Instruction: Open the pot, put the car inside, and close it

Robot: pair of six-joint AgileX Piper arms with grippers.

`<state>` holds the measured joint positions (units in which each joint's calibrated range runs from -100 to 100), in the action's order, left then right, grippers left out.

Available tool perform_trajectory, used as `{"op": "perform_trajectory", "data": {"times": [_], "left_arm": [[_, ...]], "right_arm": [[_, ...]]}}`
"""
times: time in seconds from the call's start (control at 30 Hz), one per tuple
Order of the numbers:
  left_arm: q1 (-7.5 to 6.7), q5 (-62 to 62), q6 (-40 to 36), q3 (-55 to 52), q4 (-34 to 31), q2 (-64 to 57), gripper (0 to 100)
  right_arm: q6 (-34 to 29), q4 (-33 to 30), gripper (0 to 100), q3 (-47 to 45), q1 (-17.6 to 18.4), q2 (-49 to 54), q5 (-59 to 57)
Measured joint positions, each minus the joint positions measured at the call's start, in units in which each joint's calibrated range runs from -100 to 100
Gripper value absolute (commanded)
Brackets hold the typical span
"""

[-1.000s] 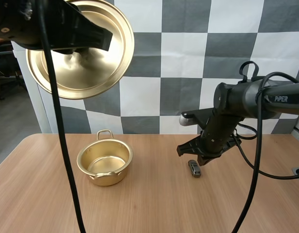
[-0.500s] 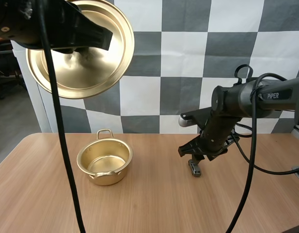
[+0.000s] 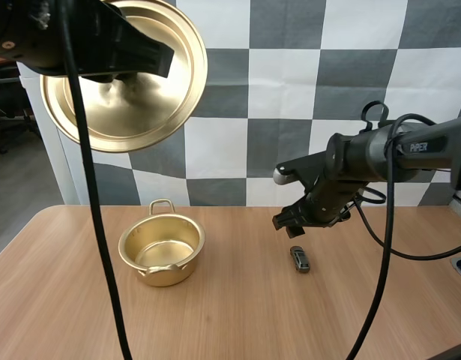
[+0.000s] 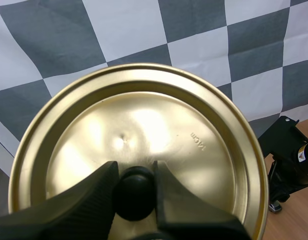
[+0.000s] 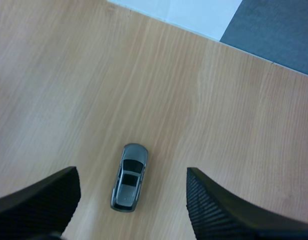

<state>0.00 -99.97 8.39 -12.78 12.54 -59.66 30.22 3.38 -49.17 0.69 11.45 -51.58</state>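
My left gripper (image 4: 135,171) is shut on the black knob (image 4: 135,194) of the golden lid (image 3: 125,112), which it holds tilted high above the table's left side. The open golden pot (image 3: 161,250) stands on the table below it, with nothing inside. A small grey toy car (image 3: 299,259) lies on the wood to the right of the pot. My right gripper (image 3: 291,222) hovers just above the car; in the right wrist view its fingers (image 5: 214,210) stand wide apart on either side of the car (image 5: 129,177), not touching it.
The wooden table (image 3: 230,322) has free room in front of the pot and the car. Its far edge (image 5: 194,35) runs close behind the car. The right arm's gripper shows beyond the lid's rim in the left wrist view.
My right gripper has opened from shut and shifted a little at about the same height above the car. The car, the pot and the raised lid have stayed put.
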Motion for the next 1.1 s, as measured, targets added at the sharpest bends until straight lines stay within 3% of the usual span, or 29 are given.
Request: {"op": "perform_trajectory", "data": {"times": [0.5, 0.83, 1.1], "left_arm": [[0.05, 0.0, 0.0, 0.0, 0.0, 0.0, 0], [0.05, 0.0, 0.0, 0.0, 0.0, 0.0, 0], [0.05, 0.0, 0.0, 0.0, 0.0, 0.0, 0]], "right_arm": [[0.11, 0.14, 100, 0.0, 0.0, -11.68, 0.15], [0.41, -2.1, 100, 0.0, 0.0, -17.62, 6.26], [3.85, -1.89, 100, 0.0, 0.0, -20.09, 7.3]]}}
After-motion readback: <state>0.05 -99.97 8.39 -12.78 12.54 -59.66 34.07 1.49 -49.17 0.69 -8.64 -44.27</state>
